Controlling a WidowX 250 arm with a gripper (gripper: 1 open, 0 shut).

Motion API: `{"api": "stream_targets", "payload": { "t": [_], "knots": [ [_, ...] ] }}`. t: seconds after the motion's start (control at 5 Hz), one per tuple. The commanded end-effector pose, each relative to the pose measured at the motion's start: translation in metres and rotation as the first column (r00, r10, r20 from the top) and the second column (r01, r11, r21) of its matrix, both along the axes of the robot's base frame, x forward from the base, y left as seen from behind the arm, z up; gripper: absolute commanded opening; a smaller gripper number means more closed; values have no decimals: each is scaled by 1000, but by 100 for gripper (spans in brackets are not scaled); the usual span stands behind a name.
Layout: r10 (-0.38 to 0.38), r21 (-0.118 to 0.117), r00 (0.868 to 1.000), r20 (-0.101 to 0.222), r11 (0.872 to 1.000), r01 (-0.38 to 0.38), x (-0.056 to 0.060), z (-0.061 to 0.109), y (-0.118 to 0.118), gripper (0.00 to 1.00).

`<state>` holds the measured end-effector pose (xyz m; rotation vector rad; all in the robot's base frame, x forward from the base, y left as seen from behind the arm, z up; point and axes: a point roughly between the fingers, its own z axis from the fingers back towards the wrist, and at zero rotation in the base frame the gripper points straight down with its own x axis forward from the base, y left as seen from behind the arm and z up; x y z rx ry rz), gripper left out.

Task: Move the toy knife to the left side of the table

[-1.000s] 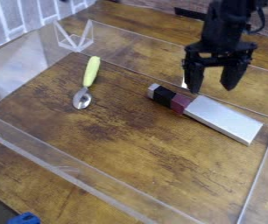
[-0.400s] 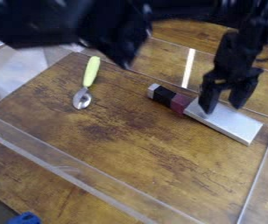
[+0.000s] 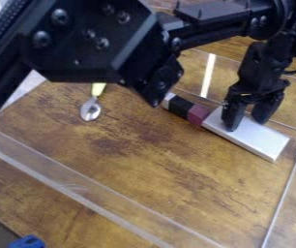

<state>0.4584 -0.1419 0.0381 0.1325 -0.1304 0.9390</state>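
judging from the pose, now at the step of grasping the toy knife, lying aslant in the right half of the frame, from near the centre down toward the right edge. with the gripper, reach over the upper part of the pale blade, near the maroon-and-black handle. see jaws spread apart, with no grip on the knife; cannot tell exactly if touching it.

to do this step well, place one finger on each long side of the blade, and turn the wrist to match its slant. lower gently until low enough to catch the thin edges, but do not press hard into the wood-grain tabletop. close slowly and evenly, so as not to push the knife away or make it turn. prefer a hold near the middle, for better balance. after this, lift straight up first, and only then carry to the left of the frame, high enough to pass over the yellow-handled spoon.

compared with the earliest frame, see the gripper shifted lower and nearer to the blade, and the black arm spread across the upper left, hiding part of the spoon's handle. find knife and spoon in the same places as before.
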Motion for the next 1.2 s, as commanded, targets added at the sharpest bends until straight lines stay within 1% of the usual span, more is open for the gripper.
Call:
{"api": "stream_targets", "payload": {
  "t": [0.0, 0.4, 0.6, 0.8, 1.0],
  "knots": [
    [5, 13, 999, 32, 1000, -6, 5, 10, -4, 100],
    [22, 45, 1000, -11, 999, -22, 1, -5, -4, 100],
    [31, 55, 999, -35, 998, -29, 0, -8, -5, 100],
    [38, 64, 998, -53, 997, -34, -1, -9, -7, 0],
    [25, 71, 996, -81, 997, -19, -6, -5, -8, 0]
  ]
}}
